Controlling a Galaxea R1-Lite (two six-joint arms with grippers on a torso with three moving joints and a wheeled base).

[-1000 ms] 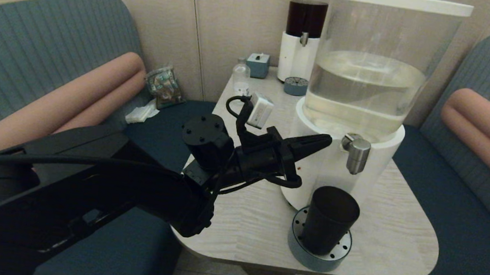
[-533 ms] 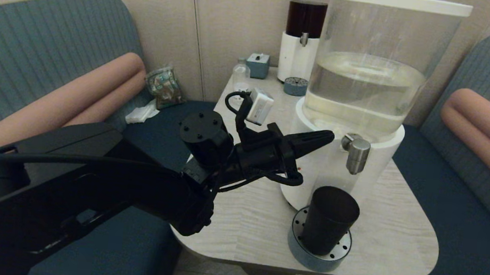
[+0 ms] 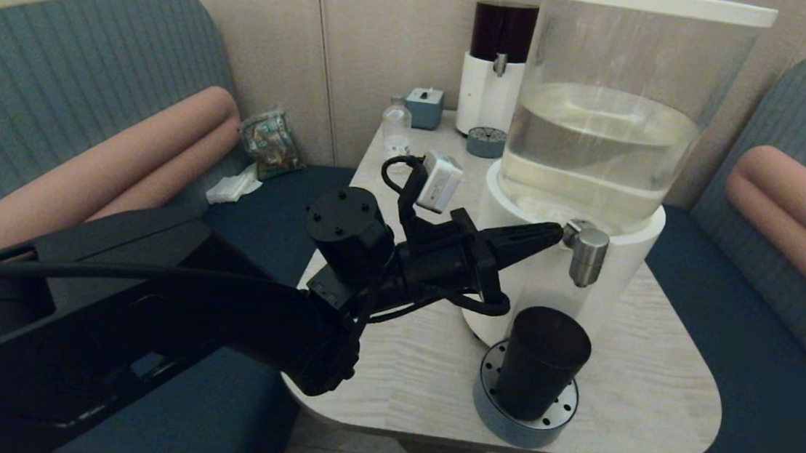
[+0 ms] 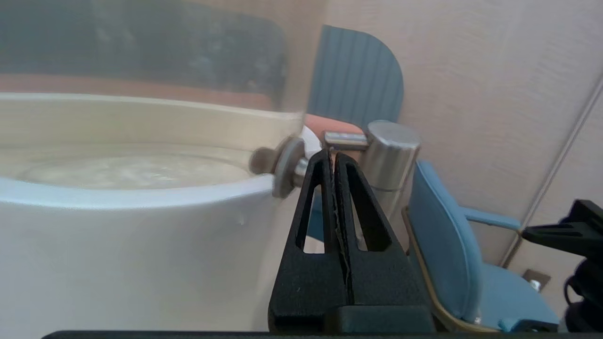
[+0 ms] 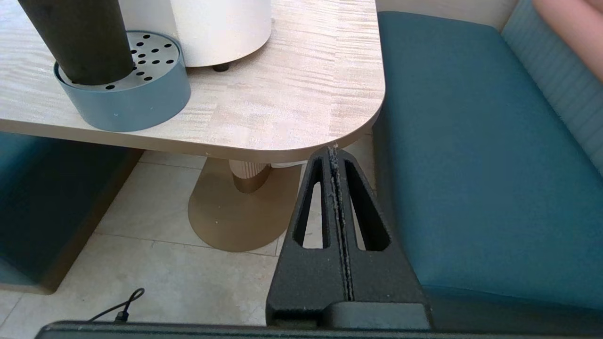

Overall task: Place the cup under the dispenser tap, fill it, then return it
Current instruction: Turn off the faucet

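A small, tapered, smoky-black plastic cup (image 3: 543,361) stands upright on a round blue-grey drip tray with a perforated metal top (image 3: 562,413), at the near edge of the pale wood-grain worktop (image 3: 651,394), directly below the short brushed-steel cylindrical dispenser tap (image 3: 587,253). The tap juts from the white base of a large clear-tank dispenser (image 3: 601,134) part-filled with pale liquid. The matte black left end effector (image 3: 556,232), its two slotted triangular fingers pressed together and holding nothing, reaches in from the left, its tip at the tap's elbow; whether it touches the metal cannot be told. The right end effector (image 5: 335,151), fingers likewise together and empty, is held level, well back from the worktop's near right corner, above the tiled floor and the teal bench seat (image 5: 471,155).
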